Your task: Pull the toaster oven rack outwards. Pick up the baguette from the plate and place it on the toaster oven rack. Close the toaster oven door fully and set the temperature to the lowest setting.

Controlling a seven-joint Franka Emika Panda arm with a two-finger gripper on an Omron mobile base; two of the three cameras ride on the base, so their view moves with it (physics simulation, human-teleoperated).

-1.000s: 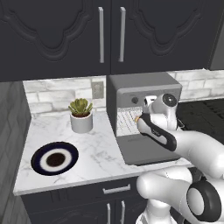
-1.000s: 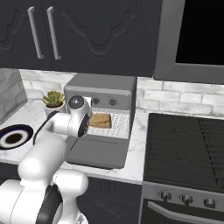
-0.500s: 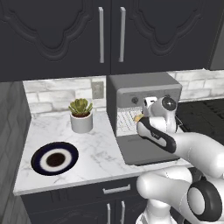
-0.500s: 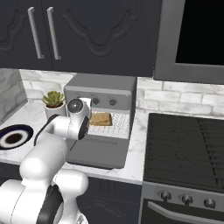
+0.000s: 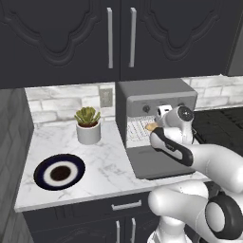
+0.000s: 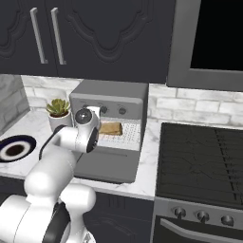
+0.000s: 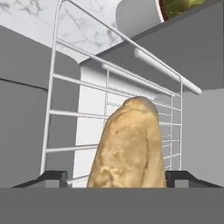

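**Baguette on the rack, door comes next**

Left base view: plate point(image 5: 60, 172) sits bare near the counter's front left corner; potted plant point(image 5: 87, 125) behind it.

Right base view: baguette point(image 6: 110, 128) lies on the toaster oven rack point(image 6: 127, 132), toaster oven door point(image 6: 107, 165) down.

Hand view: gripper point(image 7: 115, 178) spread wide either side of the bread; it must back out first, I'd say.

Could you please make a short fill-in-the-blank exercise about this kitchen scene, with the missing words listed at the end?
1. The baguette now lies on the toaster oven ____.
2. The plate on the counter is ____, with no bread on it.
3. The toaster oven door is folded down, so it is ____.
4. The small potted plant stands between the plate and the ____.

Missing words: rack; empty; open; toaster oven
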